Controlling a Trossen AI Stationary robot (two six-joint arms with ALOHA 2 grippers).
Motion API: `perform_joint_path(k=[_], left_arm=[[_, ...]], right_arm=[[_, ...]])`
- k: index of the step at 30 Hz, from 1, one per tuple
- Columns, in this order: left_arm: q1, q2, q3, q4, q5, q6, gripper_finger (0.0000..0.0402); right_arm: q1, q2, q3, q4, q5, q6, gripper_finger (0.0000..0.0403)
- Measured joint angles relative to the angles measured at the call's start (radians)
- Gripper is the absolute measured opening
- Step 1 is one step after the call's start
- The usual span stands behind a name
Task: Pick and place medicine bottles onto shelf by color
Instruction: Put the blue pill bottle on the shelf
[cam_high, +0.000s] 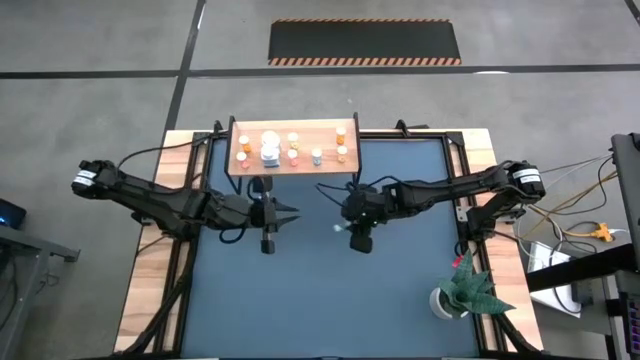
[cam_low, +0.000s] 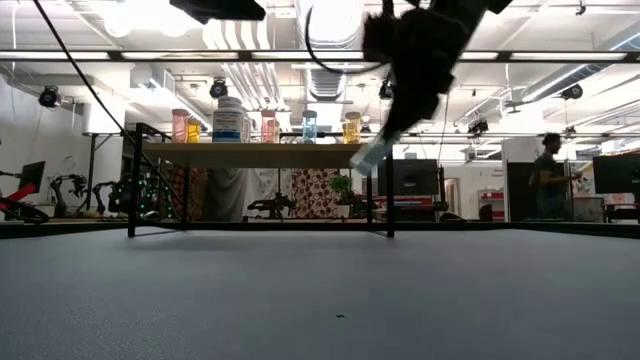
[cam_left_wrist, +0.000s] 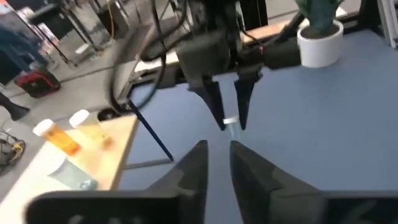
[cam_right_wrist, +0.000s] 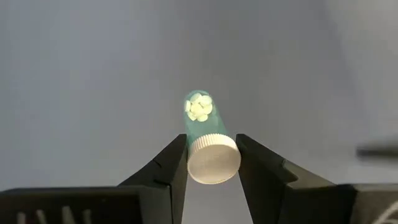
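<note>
A small green see-through bottle with a white cap (cam_right_wrist: 208, 147) is clamped by the right gripper (cam_right_wrist: 211, 163). The left gripper (cam_left_wrist: 216, 168) is held slightly apart, empty. About ten bottles are counted on the light wooden shelf (cam_high: 330, 163).

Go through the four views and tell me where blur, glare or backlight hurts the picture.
High view: even light, sharp. Low view: bright ceiling lights behind leave the right hand a dark silhouette, its greenish bottle smeared. Left wrist view: the shelf and orange bottles are blurred. Right wrist view: the bottle is sharp, its white cap glaring, the mat behind a soft blur.
</note>
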Motion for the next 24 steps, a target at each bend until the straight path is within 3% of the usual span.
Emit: perform_joint_path(k=[12,21,24], left_arm=[[0.009,0.196,0.000,0.110,-0.005,-0.025,0.0189],[0.071,0.311,0.000,0.172,-0.024,-0.026,0.0217],[0.090,0.335,0.002,0.173,0.022,-0.026,0.0217]], right_arm=[[-0.007,0.000,0.000,0.308,0.000,-0.245,0.0113],[-0.007,0.000,0.000,0.326,0.002,-0.282,0.0113],[-0.008,0.000,0.000,0.335,0.003,-0.283,0.0113]])
